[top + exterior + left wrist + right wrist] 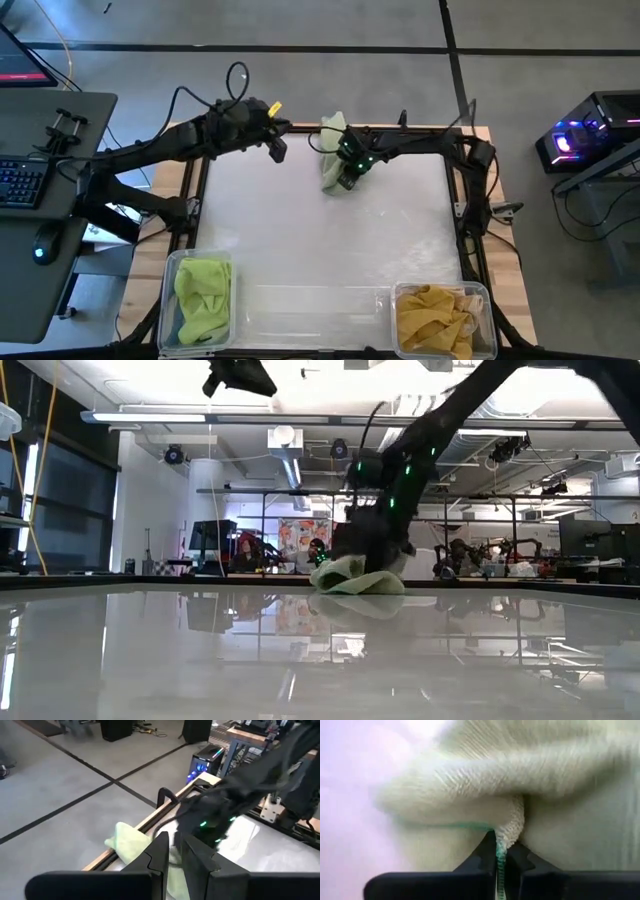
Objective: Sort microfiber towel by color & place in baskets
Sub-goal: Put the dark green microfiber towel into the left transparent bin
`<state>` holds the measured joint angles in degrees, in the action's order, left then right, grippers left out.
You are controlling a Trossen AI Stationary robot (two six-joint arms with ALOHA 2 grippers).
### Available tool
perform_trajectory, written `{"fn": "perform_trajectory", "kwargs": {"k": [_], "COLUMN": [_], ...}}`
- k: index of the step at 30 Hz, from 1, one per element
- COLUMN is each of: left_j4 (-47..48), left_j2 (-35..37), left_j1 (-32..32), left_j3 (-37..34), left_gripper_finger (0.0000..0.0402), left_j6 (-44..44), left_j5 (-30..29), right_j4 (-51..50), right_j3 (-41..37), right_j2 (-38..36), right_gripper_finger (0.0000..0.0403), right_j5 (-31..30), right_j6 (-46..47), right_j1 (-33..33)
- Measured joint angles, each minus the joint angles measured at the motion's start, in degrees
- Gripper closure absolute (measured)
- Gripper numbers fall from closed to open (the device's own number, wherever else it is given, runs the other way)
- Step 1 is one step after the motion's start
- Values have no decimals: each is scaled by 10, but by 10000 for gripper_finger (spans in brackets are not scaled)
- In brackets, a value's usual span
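pale green towel [485, 790] fold between right gripper [502, 851] fingers, clamped; left gripper [172, 851] nearly together.

A pale green microfiber towel [334, 150] lay at the upper centre of the frame, with the right gripper [347, 178] on it and the left gripper [277, 150] just beside.
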<state>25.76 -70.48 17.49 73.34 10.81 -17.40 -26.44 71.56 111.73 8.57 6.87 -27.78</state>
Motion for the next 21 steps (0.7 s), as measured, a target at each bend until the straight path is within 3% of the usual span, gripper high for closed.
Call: {"fn": "perform_trajectory", "kwargs": {"k": [4,8,17,21], "left_j4": [5,10,-16,-36], "left_j2": [0,0,-20,-38], "left_j1": [2,-5,-73,-87], "left_j3": [0,0,0,0], "left_gripper_finger": [367,367,360,327], "left_j6": [-11,-41,-272,-285], "left_j5": [7,25,55,54], "right_j4": [11,5,50,104], "right_j3": [7,6,7,7], "right_j2": [-77,-144,-261,-292], "right_gripper_finger": [398,400,401,401], "right_j5": [48,54,80,117], "right_j6": [2,5,50,79], "right_j1": [0,3,32,46]}}
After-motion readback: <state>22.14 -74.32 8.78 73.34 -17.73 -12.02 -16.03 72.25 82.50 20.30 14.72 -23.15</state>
